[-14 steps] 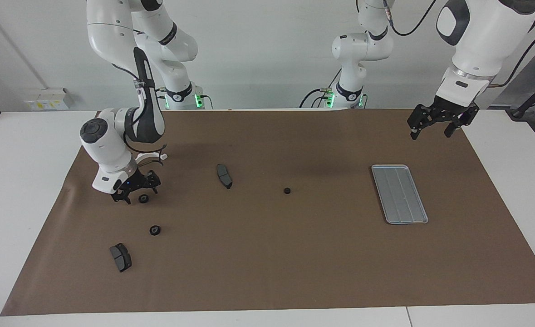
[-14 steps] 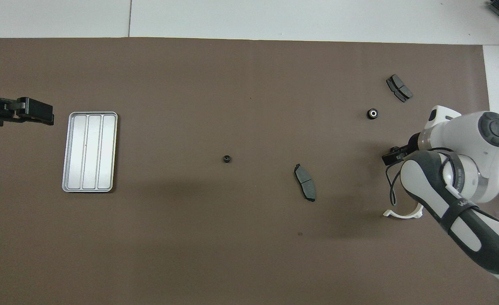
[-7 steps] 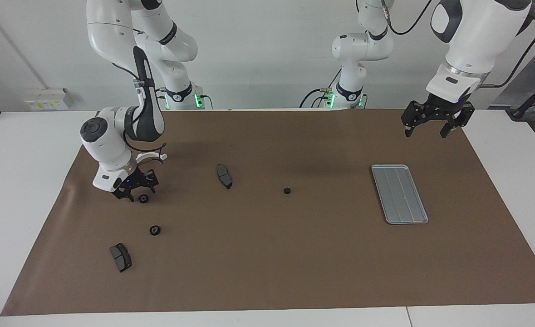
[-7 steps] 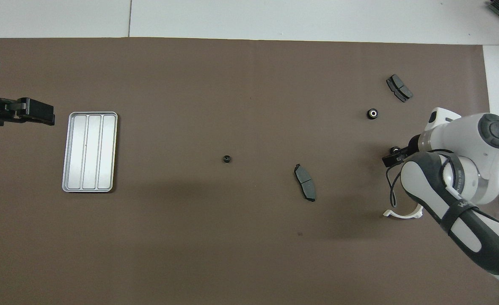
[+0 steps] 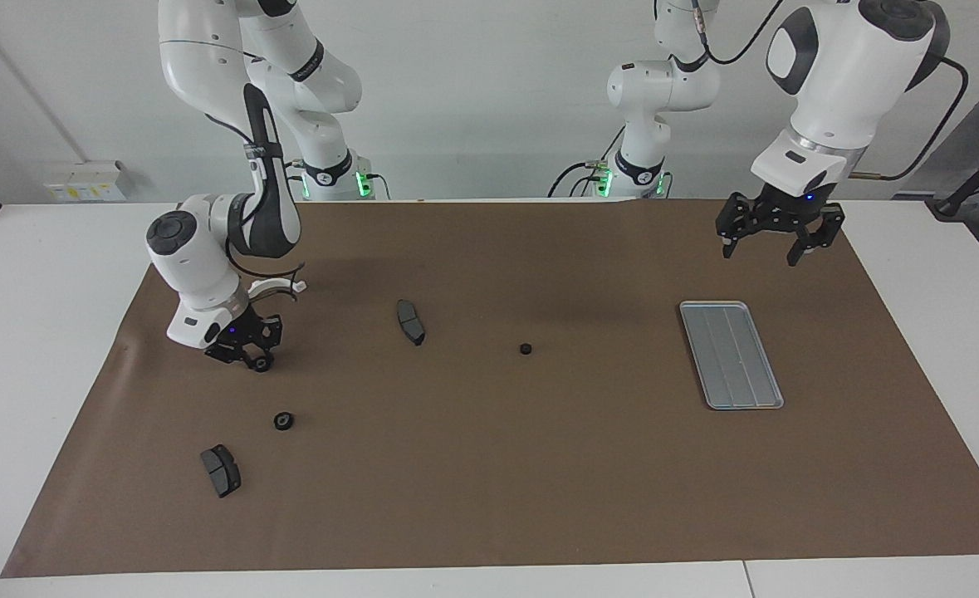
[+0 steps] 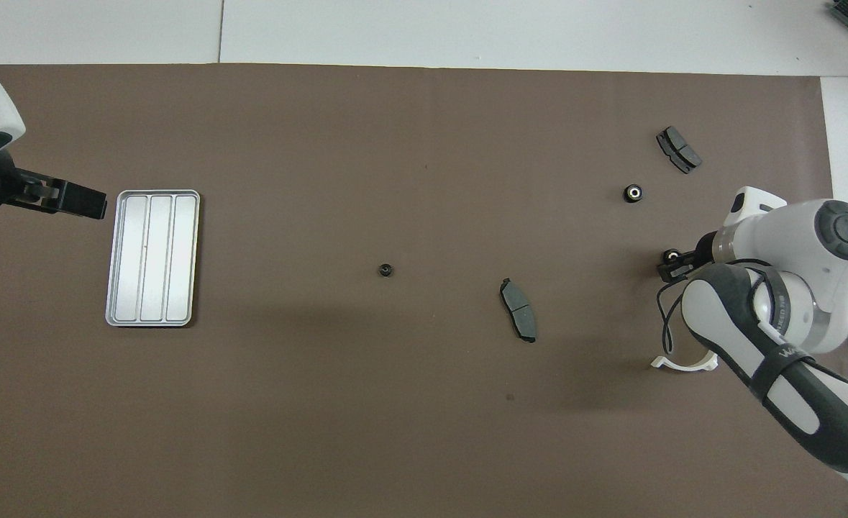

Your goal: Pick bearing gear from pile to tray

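One small gear (image 5: 263, 363) at the right tool's (image 5: 252, 358) fingertips.

Facing view: camera high, across the counter (image 5: 57, 349) from the robots, looking back at them and down at a slant. Both arm bases and the wall show at the top. The whole brown mat (image 5: 489, 465) fits in frame, seen from a good way off.

Overhead view: camera high above the robots' end, looking forward and steeply down. Arms enter from the sides; bases out of frame. Mat fills most of the frame, somewhat nearer.

Shared ground: the mat, the tray (image 5: 731, 354) (image 6: 153, 257) and the scattered small parts. Views are half a turn apart, so sides swap.
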Available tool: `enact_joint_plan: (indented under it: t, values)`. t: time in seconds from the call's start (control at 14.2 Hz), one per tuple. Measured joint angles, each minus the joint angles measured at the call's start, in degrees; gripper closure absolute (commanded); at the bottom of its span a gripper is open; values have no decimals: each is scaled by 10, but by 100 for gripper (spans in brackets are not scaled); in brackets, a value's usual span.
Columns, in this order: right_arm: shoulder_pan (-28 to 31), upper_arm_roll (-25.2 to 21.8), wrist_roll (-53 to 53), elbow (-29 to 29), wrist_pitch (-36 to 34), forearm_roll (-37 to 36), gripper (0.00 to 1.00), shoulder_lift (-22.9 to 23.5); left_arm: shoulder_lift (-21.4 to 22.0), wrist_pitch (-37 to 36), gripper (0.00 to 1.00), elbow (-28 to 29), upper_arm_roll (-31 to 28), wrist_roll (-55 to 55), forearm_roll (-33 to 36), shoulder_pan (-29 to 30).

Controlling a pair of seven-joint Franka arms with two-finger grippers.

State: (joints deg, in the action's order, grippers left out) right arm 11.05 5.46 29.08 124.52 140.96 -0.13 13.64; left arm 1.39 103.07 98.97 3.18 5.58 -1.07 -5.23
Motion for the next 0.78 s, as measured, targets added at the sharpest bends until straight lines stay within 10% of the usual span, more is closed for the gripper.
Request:
enact_joint_plan:
  t: [0.35, 0.78]
  values:
    - [-2, 3, -8, -5, -1, 2, 100, -2, -18, 54, 0, 20, 4, -166, -25, -100]
    - [-24, 18, -145, -63, -89, 2, 100, -51, -155, 62, 0, -101, 2, -277, -32, -187]
